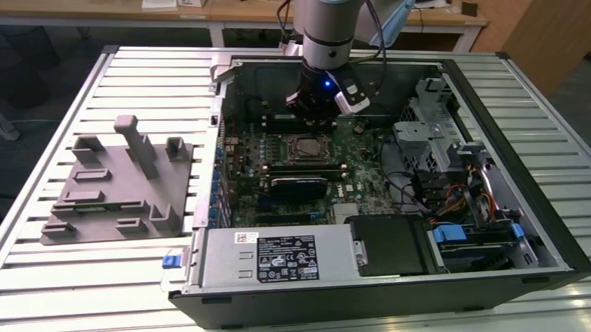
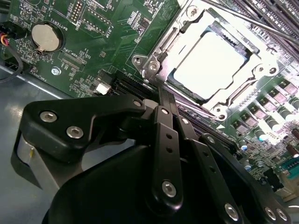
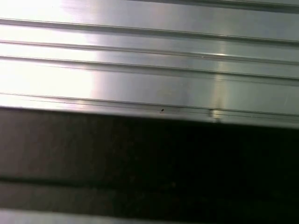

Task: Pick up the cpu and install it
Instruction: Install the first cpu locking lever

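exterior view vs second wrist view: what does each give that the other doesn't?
Exterior view alone: the open computer case on the slatted table, the grey fixture at that view's left, the power supply, and the arm reaching down into the case.

Second wrist view alone: the coin battery and the black linkage of the claw up close, beside the socket frame.

Both: the green motherboard and the cpu lying in its socket, with the claw near it.
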